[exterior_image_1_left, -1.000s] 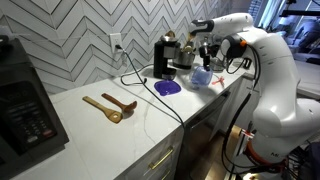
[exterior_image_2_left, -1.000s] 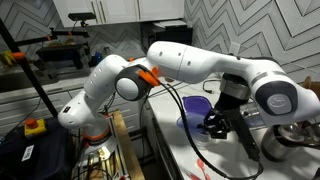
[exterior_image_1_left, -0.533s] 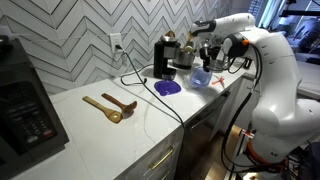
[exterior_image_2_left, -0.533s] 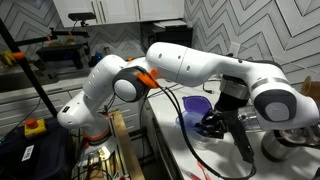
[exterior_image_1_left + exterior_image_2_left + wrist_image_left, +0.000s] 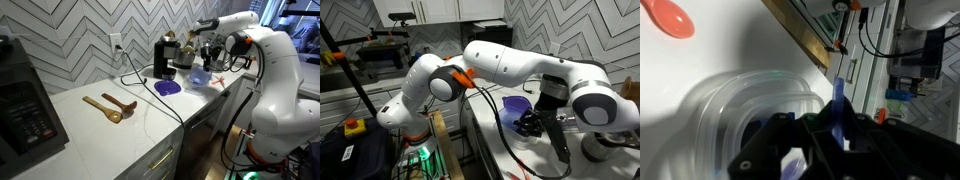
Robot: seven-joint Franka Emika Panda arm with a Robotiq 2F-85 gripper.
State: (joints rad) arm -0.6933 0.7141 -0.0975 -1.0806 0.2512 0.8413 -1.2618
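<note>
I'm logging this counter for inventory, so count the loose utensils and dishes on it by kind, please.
Wooden utensils: 2
Red spoon: 1
Purple lid: 1
Clear plastic containers: at least 2
Thin blue piece, pinched in the gripper: 1
Total: at least 7

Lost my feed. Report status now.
Fingers shut on thin blue object; clear containers beneath; orange spoon lies apart, not in the way.
</note>
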